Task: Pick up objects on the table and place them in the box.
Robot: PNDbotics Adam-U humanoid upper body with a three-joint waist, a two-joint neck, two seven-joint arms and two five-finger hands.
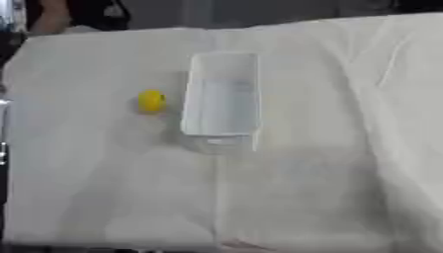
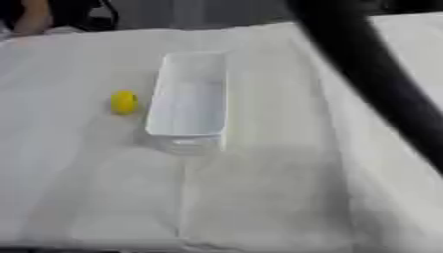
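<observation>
Across the upper right of the right eye view runs a dark, blurred arm (image 2: 372, 79), slanting from the top edge down to the right edge; its hand lies outside both views, so whether the fingers are spread or curled cannot be told. No left hand shows either.

Nearer the middle of the frame stands the white box (image 1: 221, 99), a long open-topped tray set lengthwise away from the camera, and it looks empty. Just beside its left wall, apart from it, sits a small yellow round object (image 1: 152, 101), the only loose thing visible on the white cloth-covered surface (image 1: 329, 188).

Judging from this, nothing has been placed yet and the yellow object is the first to fetch. The risks I see: the object looks round, so a glancing touch from the fingers could send it rolling off toward the left edge. It also sits close to the box wall, so a hand coming in from the right could nudge the light-looking box. The creased cloth might drag too.
</observation>
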